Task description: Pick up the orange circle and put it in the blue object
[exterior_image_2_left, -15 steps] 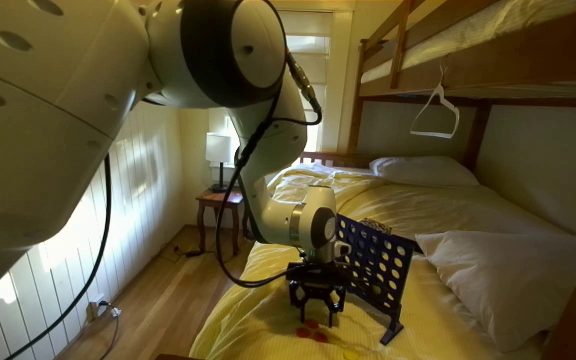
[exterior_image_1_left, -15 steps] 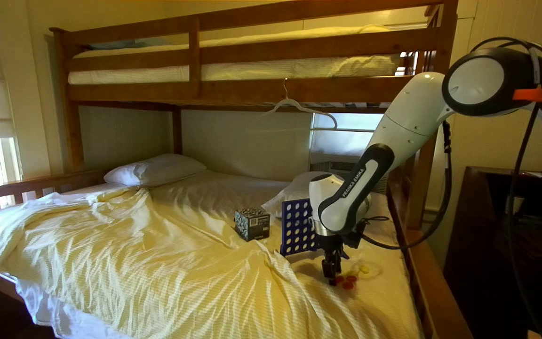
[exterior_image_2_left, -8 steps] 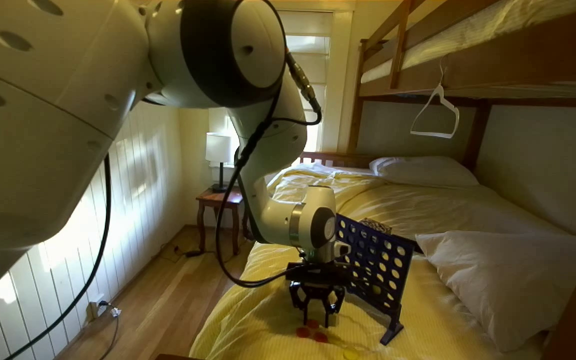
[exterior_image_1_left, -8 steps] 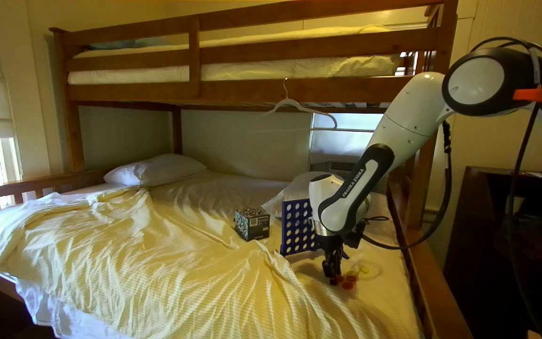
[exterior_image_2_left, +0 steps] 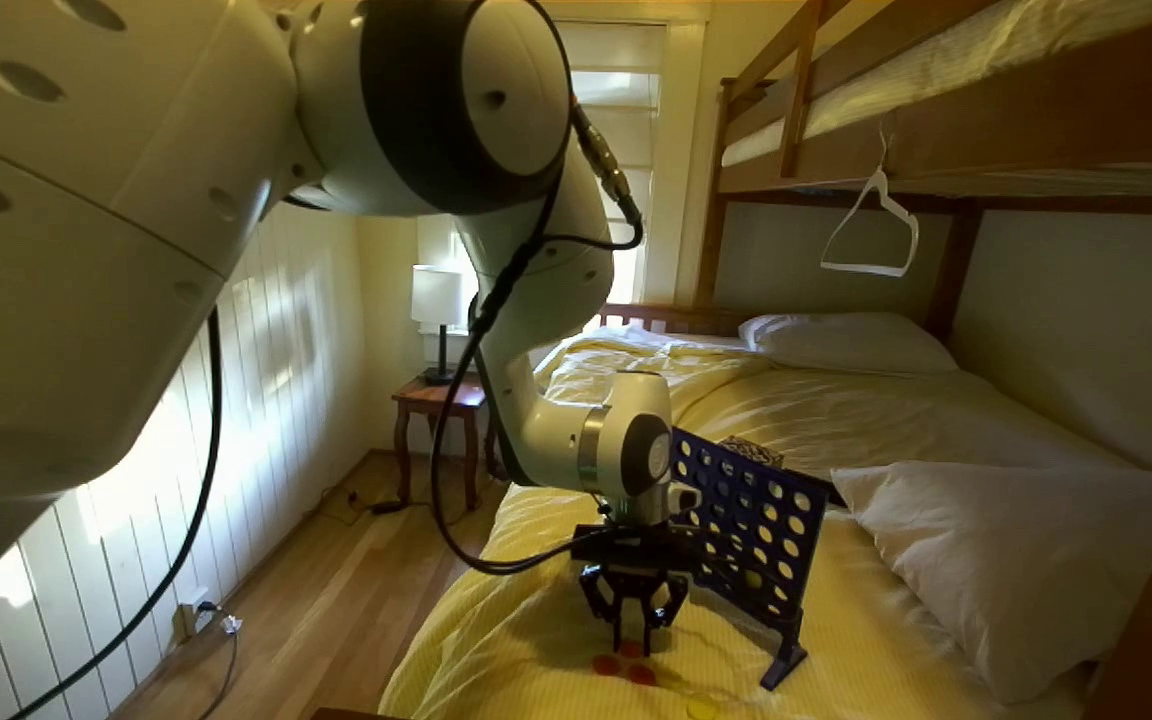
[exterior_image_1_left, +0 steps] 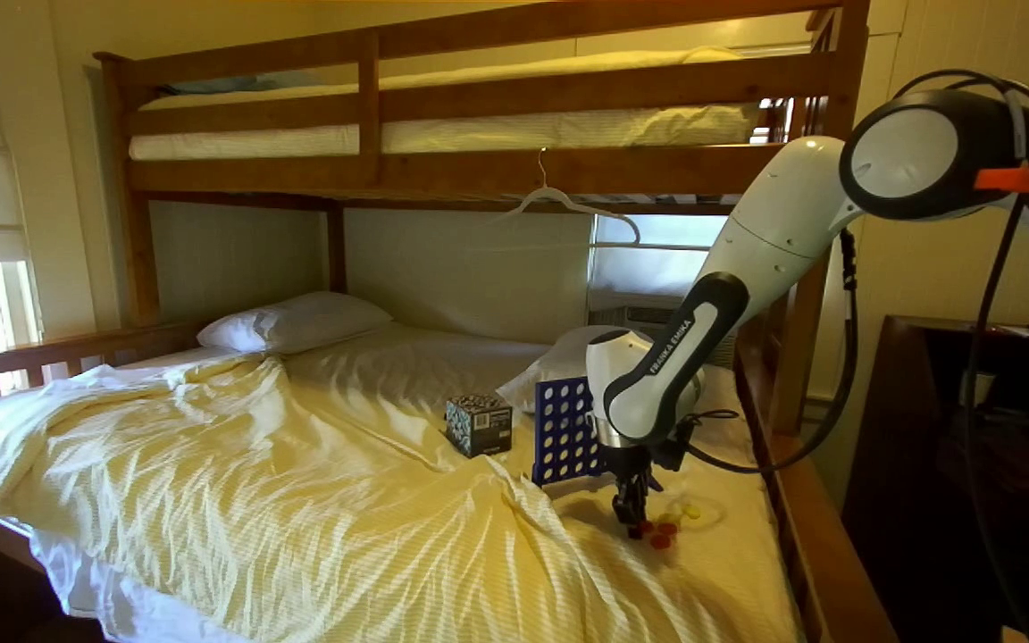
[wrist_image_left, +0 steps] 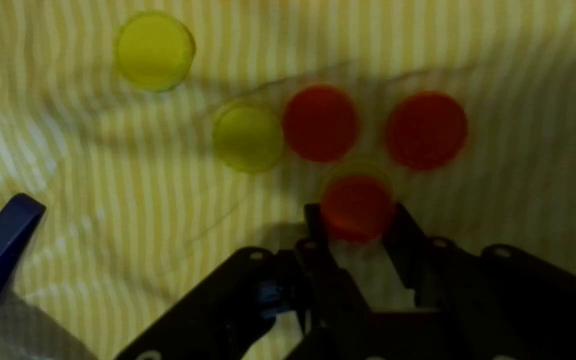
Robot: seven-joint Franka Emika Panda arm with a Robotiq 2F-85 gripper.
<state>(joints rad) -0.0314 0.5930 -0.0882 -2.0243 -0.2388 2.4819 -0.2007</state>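
Note:
The orange circle (wrist_image_left: 358,207) is a small flat orange-red token between my fingertips in the wrist view, with both fingers touching its sides. My gripper (exterior_image_2_left: 632,645) points down at the yellow bedding and is shut on this token; it also shows in an exterior view (exterior_image_1_left: 633,533). Two similar red tokens, one (wrist_image_left: 321,123) and another (wrist_image_left: 427,131), lie just beyond the fingertips. The edge of a yellow token shows just behind the held one. The blue object (exterior_image_2_left: 785,506) is the upright dark blue grid beside my gripper, partly hidden by the arm in an exterior view (exterior_image_1_left: 556,432).
Two yellow tokens (wrist_image_left: 248,137) (wrist_image_left: 155,51) lie near the red ones. A dark blue foot (wrist_image_left: 3,240) of the grid shows at the left of the wrist view. A patterned box (exterior_image_1_left: 479,426) and a pillow (exterior_image_2_left: 1016,560) stand near the grid. A wooden bed rail (exterior_image_1_left: 836,554) runs alongside.
My fingers have moved closer together around the orange token, which has shifted slightly to the right in an exterior view. The arm and the grid have stayed in place.

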